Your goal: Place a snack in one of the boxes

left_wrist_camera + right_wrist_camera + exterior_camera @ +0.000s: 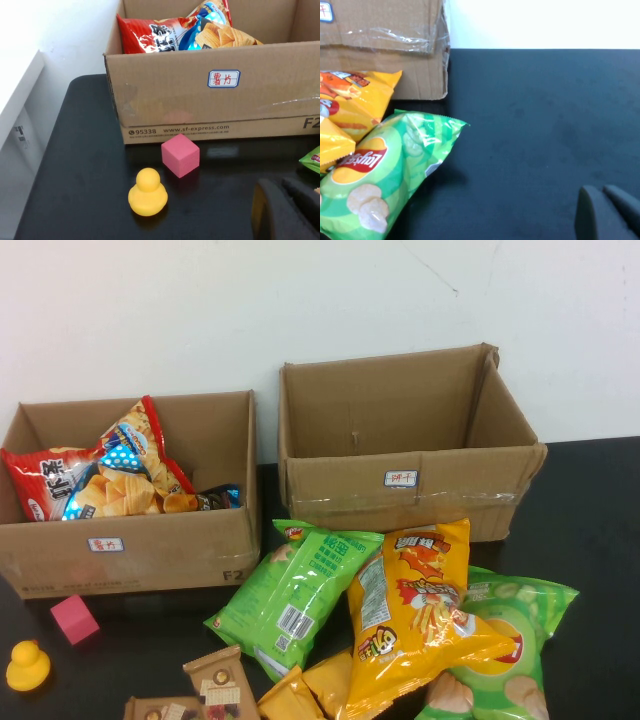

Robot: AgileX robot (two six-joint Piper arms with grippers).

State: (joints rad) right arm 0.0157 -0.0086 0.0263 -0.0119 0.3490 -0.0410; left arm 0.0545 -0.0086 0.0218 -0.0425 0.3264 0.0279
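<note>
As left gripper [280, 186] hangs by duck [147, 193], right gripper [602, 190] by green snack [390, 170], jaws narrow.

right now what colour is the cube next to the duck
Pink; the cube shows best in the left wrist view.

High overview, 2 low wrist close-ups

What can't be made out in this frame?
- Left claw: left wrist view, cut off by the picture edge.
- Right claw: right wrist view, likewise cut off; neither arm appears in the high view.
- Right box: floor hidden by its front wall.
- Brown snack packs: cropped at the bottom edge.
</note>
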